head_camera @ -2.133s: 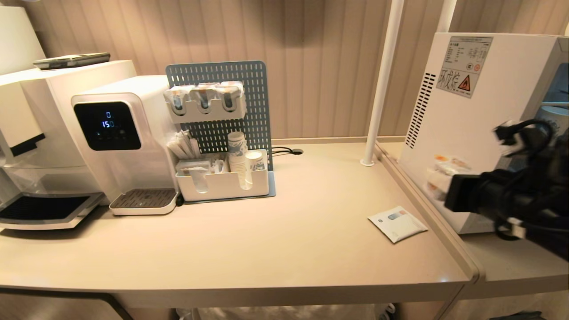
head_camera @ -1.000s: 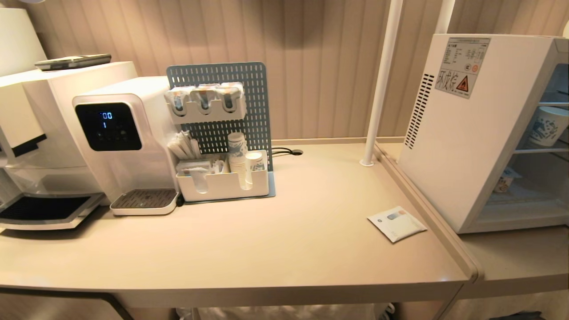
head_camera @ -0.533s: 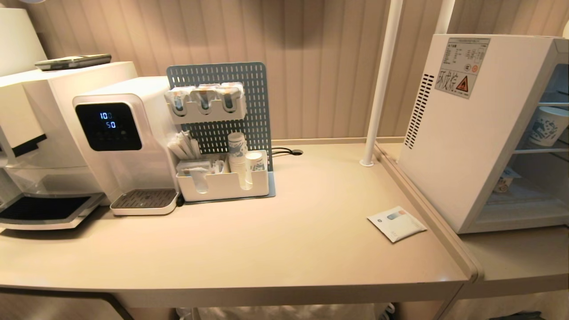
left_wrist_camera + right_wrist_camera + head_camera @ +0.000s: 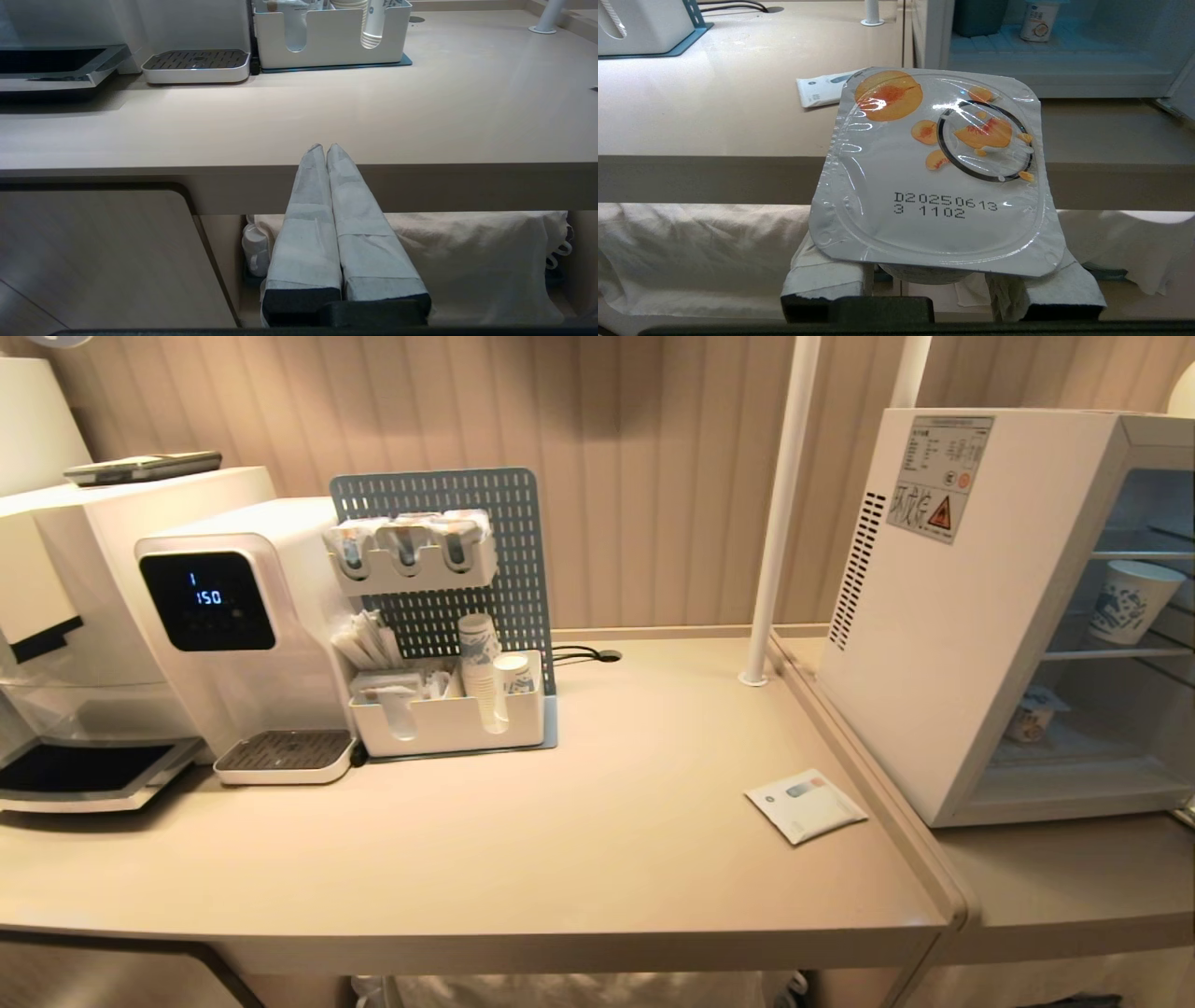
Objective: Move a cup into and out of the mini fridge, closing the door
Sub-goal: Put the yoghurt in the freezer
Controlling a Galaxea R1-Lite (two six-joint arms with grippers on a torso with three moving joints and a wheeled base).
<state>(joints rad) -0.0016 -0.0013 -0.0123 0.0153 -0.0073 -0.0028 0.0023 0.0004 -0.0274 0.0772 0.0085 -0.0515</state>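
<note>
Mini fridge [image 4: 943, 644] sitting at the right side of the head view, door swung out of frame, inside wide open to see. Warning sticker [image 4: 938, 476] up on its white side wall. Paper cup [image 4: 1127, 602] with a blue pattern on the upper wire shelf, small yogurt-type cup [image 4: 1030, 719] on the fridge floor below it.

Right gripper [image 4: 943, 280] low in the right wrist view, down in front of the counter edge, jaws partly spread and clamped on a sealed yogurt-type cup [image 4: 938, 172], peach pictures and a printed date code on the foil lid. Lid facing the camera, hiding most of the tub.

Left gripper [image 4: 325, 151] mid-frame in the left wrist view, padded fingers pressed flat together, nothing between them, tips level with the counter's front edge.

Rest of the counter [image 4: 523, 840]: white packet [image 4: 805, 805] lower right of centre near the fridge, water dispenser [image 4: 243, 635] with lit display at left, blue pegboard organizer [image 4: 439, 616] with stacked cups just beside it.
</note>
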